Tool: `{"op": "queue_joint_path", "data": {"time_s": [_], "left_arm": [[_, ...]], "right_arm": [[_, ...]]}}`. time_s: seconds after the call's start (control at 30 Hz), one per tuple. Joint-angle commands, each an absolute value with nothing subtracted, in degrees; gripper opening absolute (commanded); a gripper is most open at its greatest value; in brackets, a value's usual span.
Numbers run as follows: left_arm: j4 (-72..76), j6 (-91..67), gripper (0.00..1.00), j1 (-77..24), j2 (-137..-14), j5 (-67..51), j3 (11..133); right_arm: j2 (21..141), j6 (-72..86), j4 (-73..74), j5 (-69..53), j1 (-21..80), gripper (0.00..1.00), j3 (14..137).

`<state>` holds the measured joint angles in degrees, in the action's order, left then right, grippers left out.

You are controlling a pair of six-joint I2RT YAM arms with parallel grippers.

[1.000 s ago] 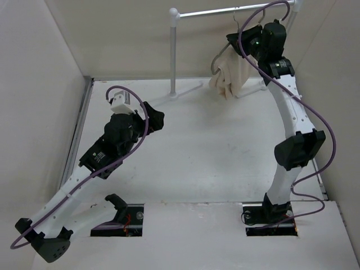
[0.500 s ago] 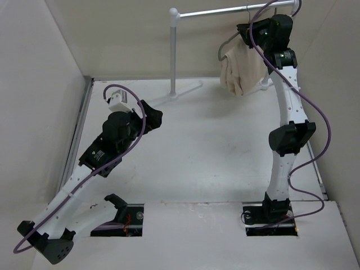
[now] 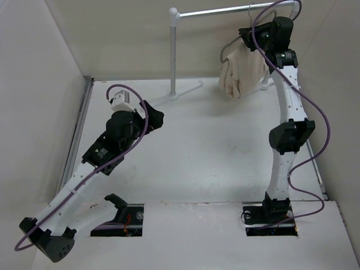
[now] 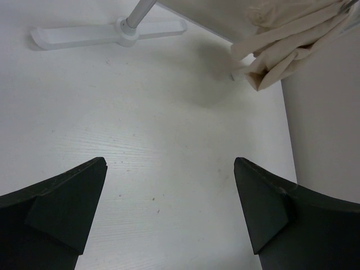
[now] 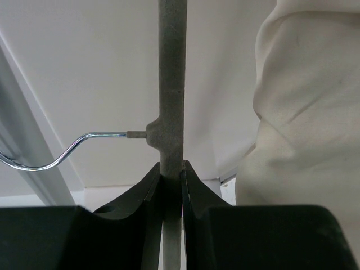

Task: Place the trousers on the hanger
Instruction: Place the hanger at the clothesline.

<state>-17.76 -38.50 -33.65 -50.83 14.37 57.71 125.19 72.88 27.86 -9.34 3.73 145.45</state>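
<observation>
Where the right gripper (image 5: 171, 169) shows in its own wrist view, its two dark jaws are pressed tight on the thin grey bar of the hanger (image 5: 170, 84). That bar runs straight up the middle of the frame. A shiny metal hook (image 5: 67, 147) sticks out from the bar toward the left side. The trousers (image 5: 304, 112) fill the right side of that view. They are soft and tan, and they hang just beside the jaws.

From the top camera, the right gripper is in the upper right of the frame, high up near the top rail of the white rack (image 3: 225, 10). The trousers hang in a bunch just below and to the left of it, draped over the hanger and lifted off the table (image 3: 225, 146). I cannot tell if the hook is over the rail.

The left gripper (image 4: 170, 163) has its jaws spread wide with nothing between them, only white table below. In its wrist view, the low end of the trousers shows in the upper right corner. The white foot (image 4: 107, 32) of the rack lies in the upper left. From the top camera, the left gripper sits left of the middle of the frame, well apart from the trousers.
</observation>
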Motion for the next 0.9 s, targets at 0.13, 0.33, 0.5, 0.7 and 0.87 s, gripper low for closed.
{"op": "queue_joint_path", "data": {"time_s": [0.13,0.33,0.5,0.7,0.87], "left_arm": [[-14.9,-39.5,1.00,-33.3,-50.9,14.1,57.0],[-14.9,-39.9,1.00,-32.6,-51.2,14.1,55.5],[-15.2,-40.1,1.00,-32.0,-50.6,14.1,54.9],[-15.9,-39.5,1.00,-30.1,-51.2,13.7,55.5],[-18.5,-39.5,1.00,-25.9,-53.9,11.7,57.7]], "right_arm": [[124.5,72.2,22.4,-10.4,2.6,0.09,146.9],[123.9,71.3,23.0,-10.4,2.5,0.41,145.4],[120.9,69.3,22.9,-10.0,2.2,0.61,143.3],[113.7,67.1,21.8,-9.1,1.5,0.77,134.3],[106.2,63.9,19.1,-8.4,1.2,0.85,124.4]]}}
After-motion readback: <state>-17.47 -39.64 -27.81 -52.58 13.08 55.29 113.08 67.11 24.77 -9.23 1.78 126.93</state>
